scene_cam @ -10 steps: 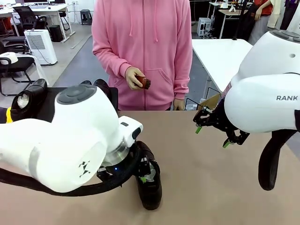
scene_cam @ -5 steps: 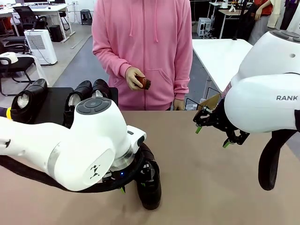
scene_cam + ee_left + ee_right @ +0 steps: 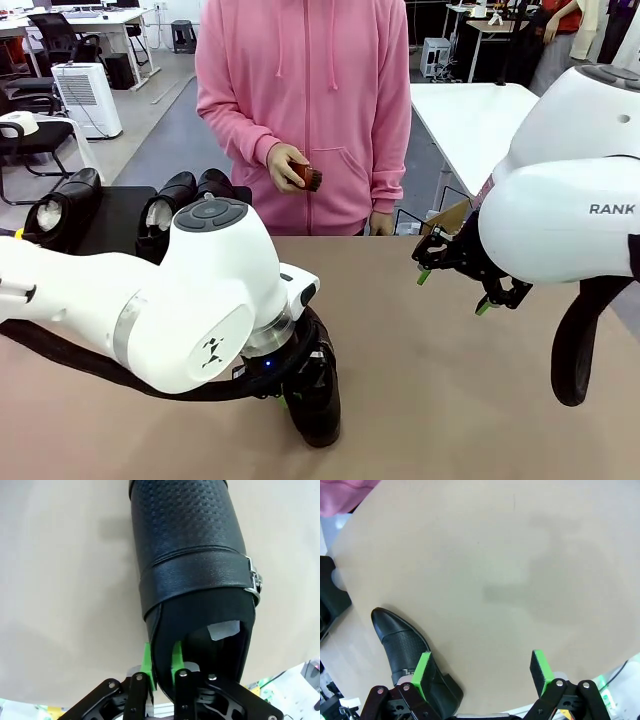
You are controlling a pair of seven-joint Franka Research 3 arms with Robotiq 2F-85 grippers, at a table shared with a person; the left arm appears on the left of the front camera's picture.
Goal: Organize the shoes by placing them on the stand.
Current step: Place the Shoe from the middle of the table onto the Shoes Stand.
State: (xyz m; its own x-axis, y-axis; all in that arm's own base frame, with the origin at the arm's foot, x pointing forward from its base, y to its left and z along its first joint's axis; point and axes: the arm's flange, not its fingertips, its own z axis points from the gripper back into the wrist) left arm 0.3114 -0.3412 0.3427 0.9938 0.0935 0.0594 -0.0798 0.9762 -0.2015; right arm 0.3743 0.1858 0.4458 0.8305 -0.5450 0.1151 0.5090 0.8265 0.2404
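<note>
Left gripper (image 3: 161,661) pinches a shoe (image 3: 195,575) on the table (image 3: 440,400)

The two green fingers (image 3: 146,661) sit narrow, one on each side of the shoe's thin back wall, with white paper (image 3: 222,629) inside the shoe. From the front, this black shoe (image 3: 315,395) lies at about 6 o'clock on the tan table, half hidden under the big white left arm (image 3: 160,300). The right gripper (image 3: 482,672) hangs over the table at about 3 o'clock with its fingers wide apart and nothing between them. Three more shoes (image 3: 62,208) sit on the black stand (image 3: 110,222) at about 10 o'clock, on the table's far left corner. A person in a pink top (image 3: 305,100) stands at 12 o'clock, holding a small brown brush (image 3: 307,176) in one hand (image 3: 288,166)
</note>
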